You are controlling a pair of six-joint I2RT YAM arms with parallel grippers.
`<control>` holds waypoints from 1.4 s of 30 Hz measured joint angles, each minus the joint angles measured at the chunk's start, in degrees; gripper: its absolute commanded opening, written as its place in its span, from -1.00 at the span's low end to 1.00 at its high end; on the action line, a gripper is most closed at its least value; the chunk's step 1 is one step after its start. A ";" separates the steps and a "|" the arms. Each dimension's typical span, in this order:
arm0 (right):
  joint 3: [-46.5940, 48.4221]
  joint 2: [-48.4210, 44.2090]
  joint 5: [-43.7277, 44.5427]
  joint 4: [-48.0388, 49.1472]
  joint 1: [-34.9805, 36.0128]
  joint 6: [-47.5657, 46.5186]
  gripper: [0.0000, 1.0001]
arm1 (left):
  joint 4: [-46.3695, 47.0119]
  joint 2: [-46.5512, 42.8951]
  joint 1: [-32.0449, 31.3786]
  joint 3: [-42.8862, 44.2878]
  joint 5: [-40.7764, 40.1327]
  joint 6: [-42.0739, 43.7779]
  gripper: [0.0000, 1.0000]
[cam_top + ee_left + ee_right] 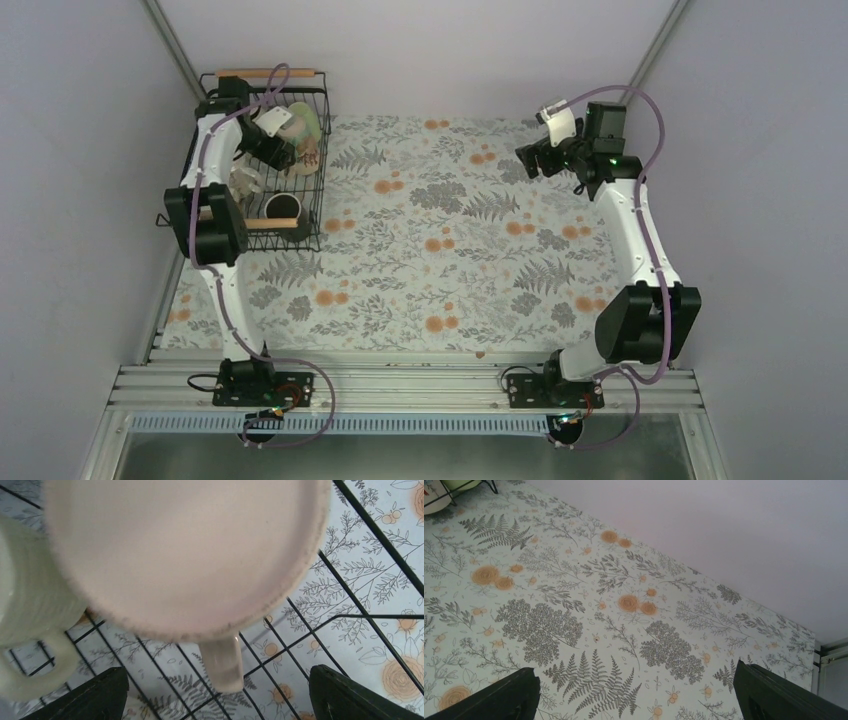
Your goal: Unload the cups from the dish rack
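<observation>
My left arm (215, 225) and right arm (645, 240) look alike: white link shells between chunky black joint housings; a purple cable (655, 110) loops loosely along each one, down to a black base plate (262, 385) with thin red wiring at its foot; I see a small green light (612, 160) glowing near the right wrist, and a white tag (558, 117) beside it; the left fingers (85, 700) and right fingers (499, 695) show as matte black wedges.

Cups (303, 128) in dish rack (323, 175), far left
</observation>
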 measured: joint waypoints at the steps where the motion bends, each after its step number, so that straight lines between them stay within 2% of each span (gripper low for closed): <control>1: -0.39 0.00 0.00 0.28 0.00 -0.13 1.00 | 0.00 0.83 0.00 0.52 0.31 -0.04 0.78; 8: -2.51 0.00 0.55 1.42 0.00 -0.68 1.00 | 0.11 5.60 -0.04 3.74 2.95 -0.04 0.70; 13: -3.43 0.00 0.90 2.01 0.00 -0.94 1.00 | 1.70 6.49 -0.04 3.30 4.50 -0.26 0.48; 17: -3.54 0.00 0.98 2.14 0.00 -1.03 1.00 | 3.37 6.49 -0.04 1.99 5.38 -0.66 0.11; 23: -3.52 0.00 0.98 2.51 0.00 -1.01 1.00 | 4.28 6.49 0.02 0.04 6.10 -0.76 -0.70; 26: -3.52 0.00 0.98 2.54 0.00 -0.96 1.00 | 4.87 6.43 0.11 -0.63 7.06 -0.63 -0.94; 35: -2.80 0.55 0.48 2.21 0.00 -0.63 1.00 | 3.41 4.02 -0.15 -2.95 5.62 -0.70 -0.95; 42: 1.79 0.68 -2.80 -1.38 0.00 -0.48 1.00 | -0.42 -0.79 -0.15 -3.13 4.55 -0.70 -0.95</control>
